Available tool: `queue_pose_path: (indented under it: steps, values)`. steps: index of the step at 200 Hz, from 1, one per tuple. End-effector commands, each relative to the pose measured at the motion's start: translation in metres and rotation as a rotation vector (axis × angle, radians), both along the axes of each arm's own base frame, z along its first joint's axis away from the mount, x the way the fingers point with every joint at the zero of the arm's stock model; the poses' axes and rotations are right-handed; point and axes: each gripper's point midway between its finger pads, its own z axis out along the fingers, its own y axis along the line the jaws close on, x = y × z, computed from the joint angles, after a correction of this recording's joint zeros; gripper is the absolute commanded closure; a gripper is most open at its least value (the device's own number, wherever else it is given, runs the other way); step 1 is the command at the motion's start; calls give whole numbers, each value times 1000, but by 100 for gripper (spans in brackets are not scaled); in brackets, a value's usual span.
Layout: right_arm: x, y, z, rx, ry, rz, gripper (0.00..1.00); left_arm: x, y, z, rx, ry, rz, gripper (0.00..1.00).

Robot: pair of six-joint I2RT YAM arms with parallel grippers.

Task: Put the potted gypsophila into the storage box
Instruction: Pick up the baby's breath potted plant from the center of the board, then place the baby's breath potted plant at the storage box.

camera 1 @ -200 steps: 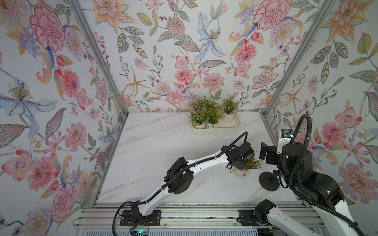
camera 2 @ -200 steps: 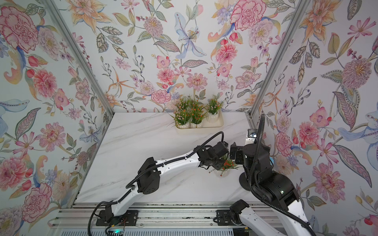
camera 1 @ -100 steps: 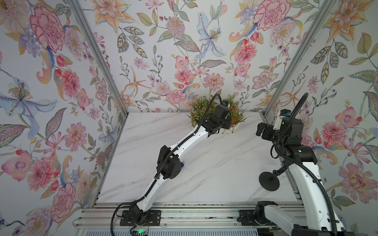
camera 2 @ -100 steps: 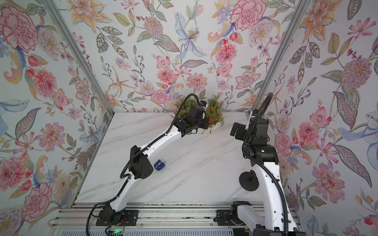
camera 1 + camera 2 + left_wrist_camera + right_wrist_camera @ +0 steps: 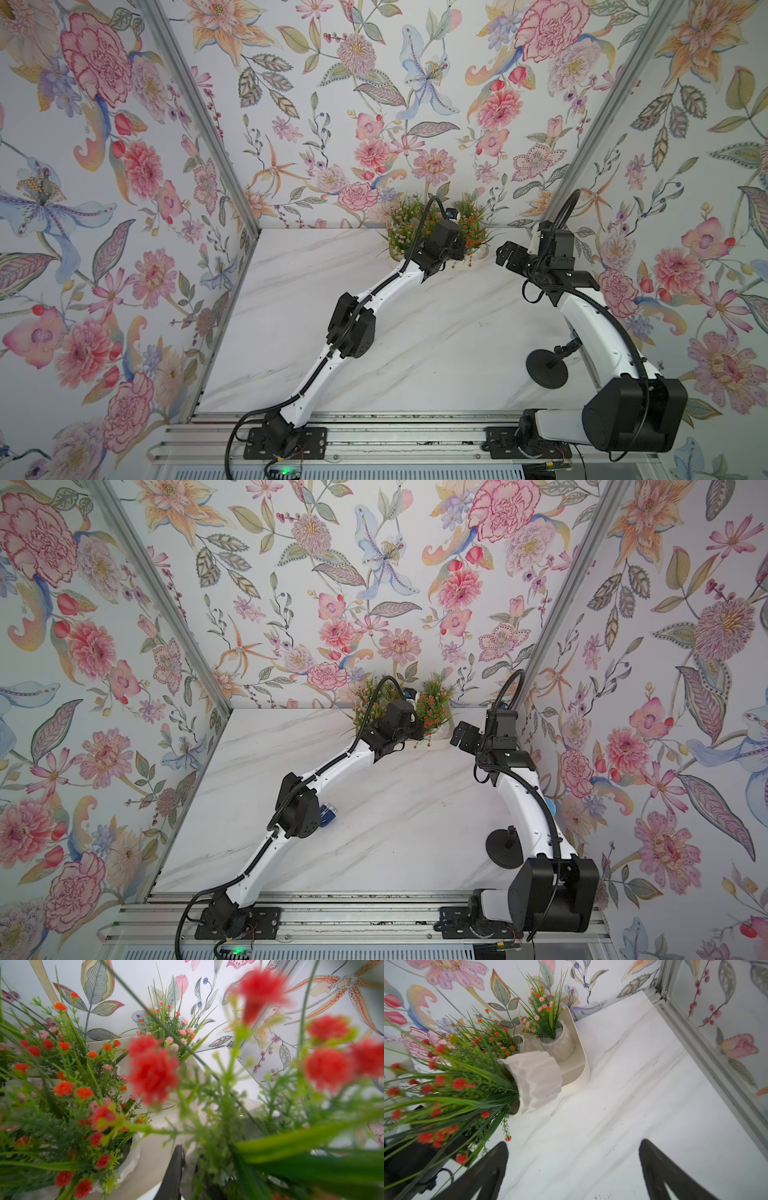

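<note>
My left gripper (image 5: 456,252) is shut on a potted gypsophila (image 5: 537,1078) with red flowers. The white ribbed pot hangs tilted over the near right rim of the storage box (image 5: 583,1064); whether it touches the rim I cannot tell. In the left wrist view its sprigs (image 5: 153,1076) blur across the jaws, and one dark finger (image 5: 174,1172) shows. Several other potted gypsophila (image 5: 401,232) (image 5: 558,1043) stand in the cream box (image 5: 441,734) against the back wall in both top views. My right gripper (image 5: 574,1145) (image 5: 505,253) is open and empty just right of the box.
A small dark-blue and white gadget (image 5: 328,812) lies on the marble table beside my left arm's elbow. A black round stand (image 5: 546,368) sits at the front right. Flowered walls with metal corner posts (image 5: 695,1043) close in the table on three sides.
My left arm carried the red-flowered pot from the table's front right to the box at the back. My right arm swung back too and now sits beside the box.
</note>
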Motion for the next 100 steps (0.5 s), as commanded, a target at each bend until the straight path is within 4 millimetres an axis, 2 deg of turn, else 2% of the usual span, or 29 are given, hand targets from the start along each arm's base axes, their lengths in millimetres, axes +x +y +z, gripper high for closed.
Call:
queue_pose_path:
  steps: [1,18,35,100]
  values:
    - [19,9,4,81,-12,-14,5,14,7,68,-139,-136,56,100]
    - [27,12,-12,109,27,-15,8,17,9,66,-151,-132,72,100]
    - [36,21,-18,131,34,10,11,19,10,63,-159,-125,81,100]
    - [52,48,-11,131,-16,69,16,19,13,53,-141,-92,106,100]
